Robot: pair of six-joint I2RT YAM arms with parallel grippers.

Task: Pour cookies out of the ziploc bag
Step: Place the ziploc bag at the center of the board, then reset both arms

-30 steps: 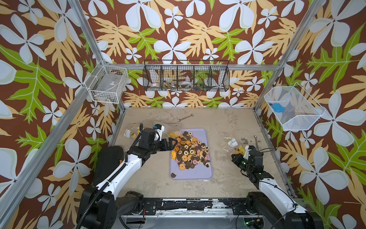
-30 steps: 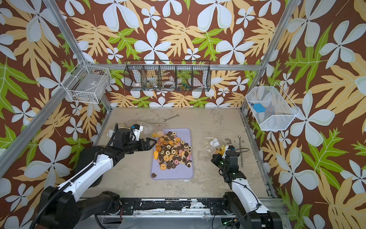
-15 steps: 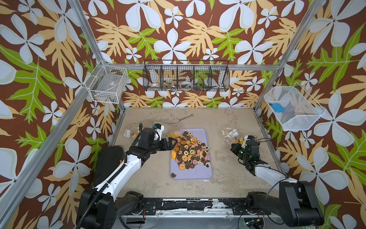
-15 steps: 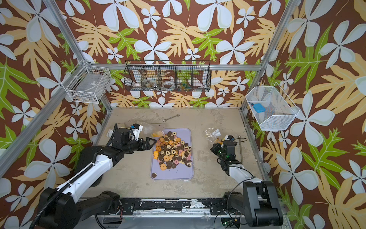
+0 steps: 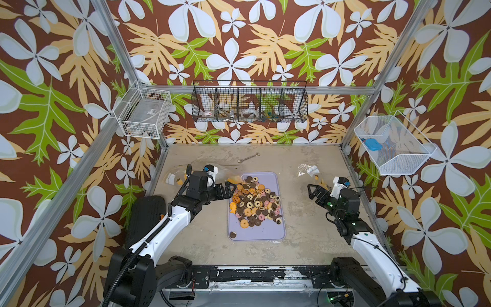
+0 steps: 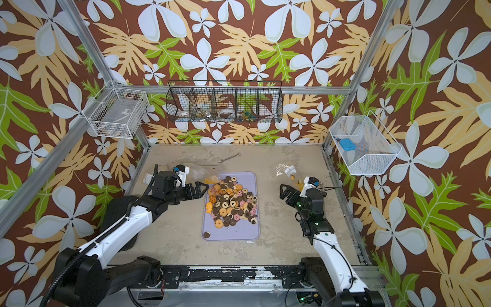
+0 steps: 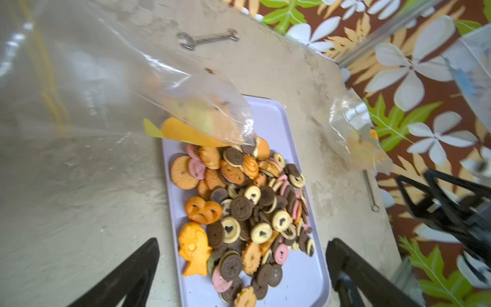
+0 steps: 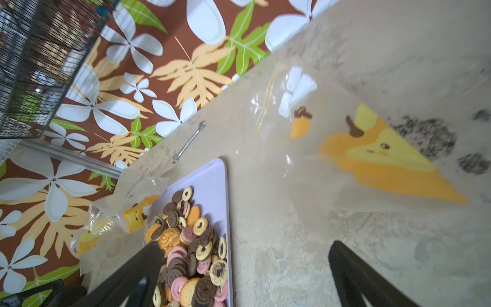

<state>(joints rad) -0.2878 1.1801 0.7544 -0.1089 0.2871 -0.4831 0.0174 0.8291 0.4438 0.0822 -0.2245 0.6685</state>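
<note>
Left gripper point(image 5: 230, 190): jaws spread, empty. Cookies point(image 5: 255, 204) just ahead: one heap on lavender tray point(image 5: 265, 235), one dark stray apart. Ziploc bag point(image 7: 186, 106) alongside, long axis roughly along jaws' reach, bottom end on tray corner; leftovers inside unclear. Right gripper point(image 5: 314, 192): jaws spread, empty; second bag point(image 8: 358, 148) ahead, flat. Bags: three. Left arm nearer cookies; pour likely done.
</note>
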